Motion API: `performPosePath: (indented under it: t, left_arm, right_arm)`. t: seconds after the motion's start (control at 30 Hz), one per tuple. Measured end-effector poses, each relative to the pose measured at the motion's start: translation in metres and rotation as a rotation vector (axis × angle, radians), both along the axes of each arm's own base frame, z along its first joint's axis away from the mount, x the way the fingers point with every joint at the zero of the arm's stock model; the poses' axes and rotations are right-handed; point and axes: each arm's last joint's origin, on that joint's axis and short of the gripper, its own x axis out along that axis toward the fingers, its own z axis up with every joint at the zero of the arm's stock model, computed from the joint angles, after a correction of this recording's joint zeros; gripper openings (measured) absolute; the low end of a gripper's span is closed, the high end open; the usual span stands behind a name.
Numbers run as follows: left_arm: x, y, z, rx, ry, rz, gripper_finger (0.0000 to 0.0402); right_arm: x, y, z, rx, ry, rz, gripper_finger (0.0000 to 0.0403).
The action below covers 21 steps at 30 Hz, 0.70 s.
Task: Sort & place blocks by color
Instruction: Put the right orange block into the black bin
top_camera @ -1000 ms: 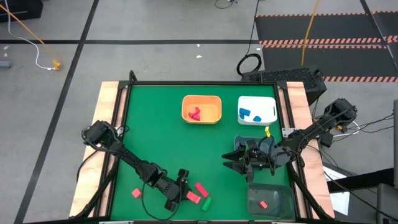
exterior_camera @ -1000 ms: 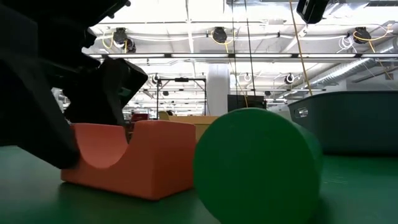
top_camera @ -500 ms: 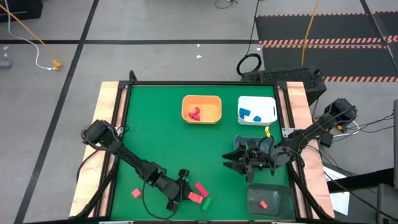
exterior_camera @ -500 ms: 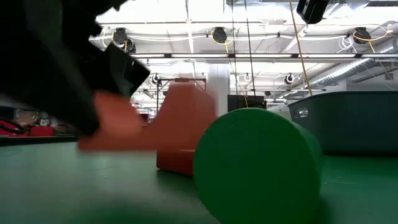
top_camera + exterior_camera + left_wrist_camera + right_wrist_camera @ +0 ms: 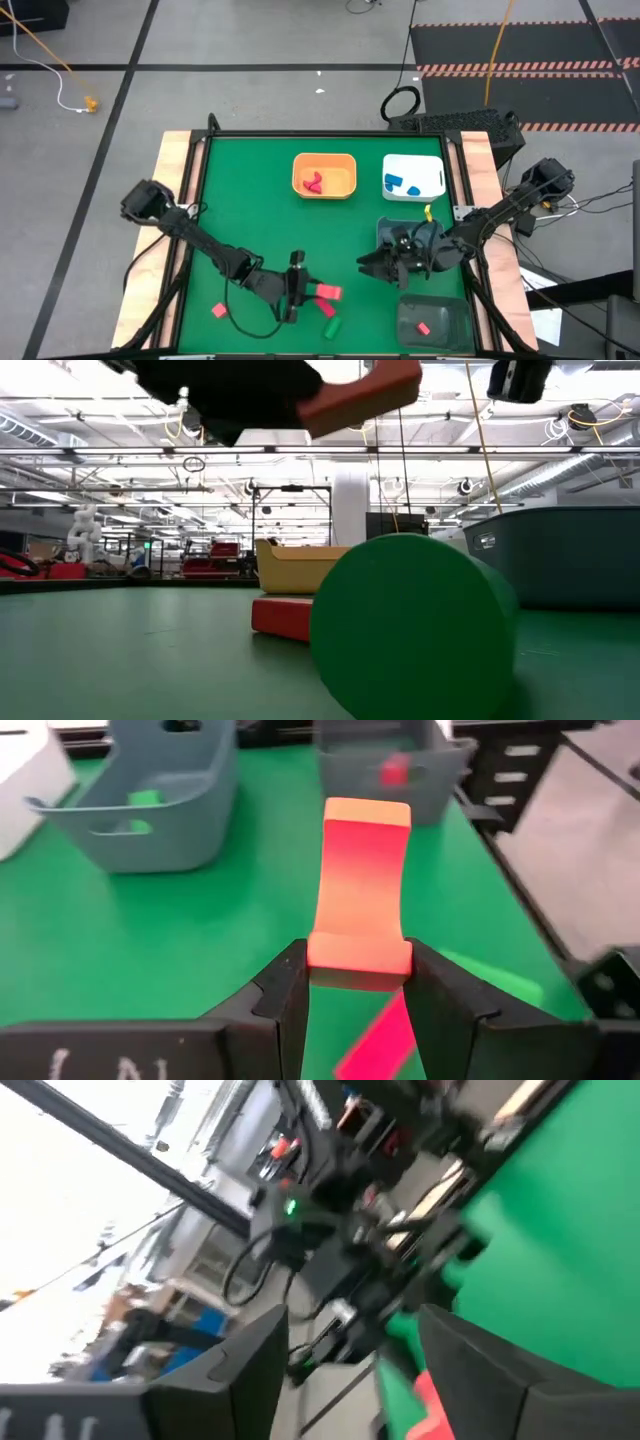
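My left gripper (image 5: pixel 305 290) (image 5: pixel 358 990), near the table's front edge, is shut on a red arch-shaped block (image 5: pixel 360 880) (image 5: pixel 360 390) and holds it in the air. Under it a red bar (image 5: pixel 283 618) (image 5: pixel 380 1045) lies flat on the green mat. A green cylinder (image 5: pixel 330 327) (image 5: pixel 410 625) lies on its side beside the bar. A pink block (image 5: pixel 219 311) sits farther left. My right gripper (image 5: pixel 368 265) (image 5: pixel 350 1370) hovers open and level at the right, holding nothing. My left gripper pinches one end of the arch block (image 5: pixel 358 955) between its two fingers (image 5: pixel 290 995), which lie on that end's two opposite sides. The fingers slant slightly downward, coming from the table's left. The block sticks out ahead of the fingers, lifted clear of the mat.
At the back stand an orange bin (image 5: pixel 345 185) with a red piece and a white bin (image 5: pixel 432 165) with blue pieces. A grey bin (image 5: pixel 445 325) with a red piece sits front right. Another grey bin (image 5: pixel 150 830) holds a green piece.
My left gripper has risen from the mat toward the table's right, tipping up, and has carried the arch block with it. The block sat flat on the table and now hangs clear above the red bar. My right gripper has rolled in place.
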Motion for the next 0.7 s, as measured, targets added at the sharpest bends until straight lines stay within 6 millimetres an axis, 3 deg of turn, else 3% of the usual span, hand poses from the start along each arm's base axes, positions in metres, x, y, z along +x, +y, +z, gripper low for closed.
performPosePath:
  t: [0.17, 0.5, 0.7]
  left_arm:
    - [0.01, 0.016, 0.006, -0.003, -0.041, 0.068, 0.0133]
    - [0.037, 0.027, 0.044, -0.004, -0.104, 0.111, 0.0133]
    - [0.034, 0.026, 0.041, 0.055, 0.005, 0.101, 0.0133]
  right_arm:
    - [0.002, -0.001, -0.002, 0.191, 0.045, 0.092, 0.0251]
    - [0.003, -0.002, -0.004, 0.453, 0.119, 0.119, 0.0283]
    - [0.003, -0.002, -0.005, 0.479, 0.131, 0.128, 0.0283]
